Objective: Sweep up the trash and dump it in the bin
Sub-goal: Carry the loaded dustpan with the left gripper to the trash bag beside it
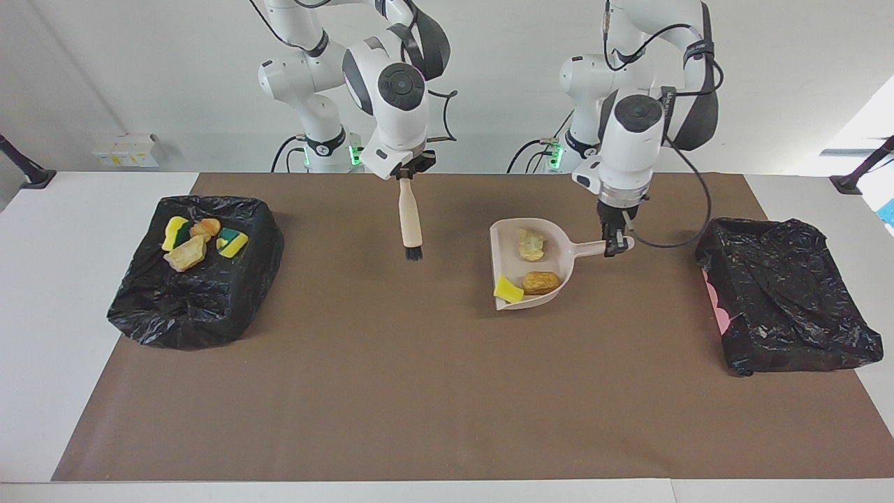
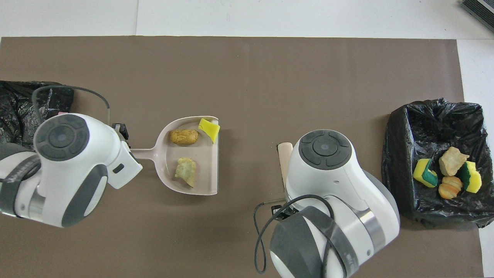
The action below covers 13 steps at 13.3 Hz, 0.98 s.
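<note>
A beige dustpan (image 1: 508, 246) (image 2: 206, 170) is held up over the table, toward the left arm's end. My left gripper (image 1: 616, 244) is shut on its handle (image 2: 144, 154). In the pan lie three pieces of trash: a yellow sponge bit (image 1: 508, 289) (image 2: 209, 129), a brown lump (image 1: 540, 282) (image 2: 184, 136) and a pale lump (image 1: 531, 244) (image 2: 185, 172). My right gripper (image 1: 407, 172) is shut on the top of a wooden brush (image 1: 410, 213) (image 2: 285, 154), which hangs upright with its black bristles (image 1: 413, 253) down, beside the pan. In the overhead view both grippers are hidden under their arms.
A bin lined with a black bag (image 1: 195, 307) (image 2: 432, 119) stands at the right arm's end and holds several trash pieces (image 1: 186, 254) (image 2: 451, 160). A second black-lined bin (image 1: 782, 293) (image 2: 19, 100) stands at the left arm's end. A brown mat (image 1: 419, 391) covers the table.
</note>
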Motion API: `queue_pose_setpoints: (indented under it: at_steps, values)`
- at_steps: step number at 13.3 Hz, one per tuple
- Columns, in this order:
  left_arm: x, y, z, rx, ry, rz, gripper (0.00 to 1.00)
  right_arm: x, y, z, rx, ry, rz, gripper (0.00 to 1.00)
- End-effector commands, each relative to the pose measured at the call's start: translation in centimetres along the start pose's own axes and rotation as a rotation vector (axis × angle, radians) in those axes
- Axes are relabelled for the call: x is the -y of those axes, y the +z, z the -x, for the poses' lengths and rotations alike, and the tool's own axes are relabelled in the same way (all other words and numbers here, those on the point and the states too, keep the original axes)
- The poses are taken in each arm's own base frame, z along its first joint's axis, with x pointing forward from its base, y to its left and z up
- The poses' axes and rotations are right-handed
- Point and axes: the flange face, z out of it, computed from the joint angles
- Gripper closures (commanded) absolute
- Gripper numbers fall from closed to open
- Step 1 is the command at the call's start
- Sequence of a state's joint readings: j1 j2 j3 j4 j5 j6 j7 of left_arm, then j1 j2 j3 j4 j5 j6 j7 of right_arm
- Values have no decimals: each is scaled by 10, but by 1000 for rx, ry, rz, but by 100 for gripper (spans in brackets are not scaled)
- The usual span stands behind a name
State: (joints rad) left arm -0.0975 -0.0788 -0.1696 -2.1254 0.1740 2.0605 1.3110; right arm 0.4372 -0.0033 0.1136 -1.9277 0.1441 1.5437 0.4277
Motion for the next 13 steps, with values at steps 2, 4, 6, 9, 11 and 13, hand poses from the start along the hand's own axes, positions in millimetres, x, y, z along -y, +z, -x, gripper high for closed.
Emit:
queue_pose_setpoints:
  at_steps: [2, 4, 6, 9, 11, 13]
  values:
    - [0, -32, 92, -39, -21, -18, 100, 52, 19, 9, -39, 64, 0, 100]
    - [1, -43, 156, -53, -104, -19, 100, 89, 34, 18, -21, 73, -33, 100]
    - [-6, -49, 229, -111, -266, -31, 100, 126, 55, 24, -35, 110, -37, 100]
    - [-26, -54, 332, -190, -429, -64, 100, 175, 103, 25, -41, 131, -31, 100]
    - [-37, -62, 398, -160, -439, -101, 100, 202, 135, 25, -37, 110, -35, 100]
    - [-50, -73, 438, -116, -459, -107, 100, 208, 150, 26, -41, 102, -31, 100]
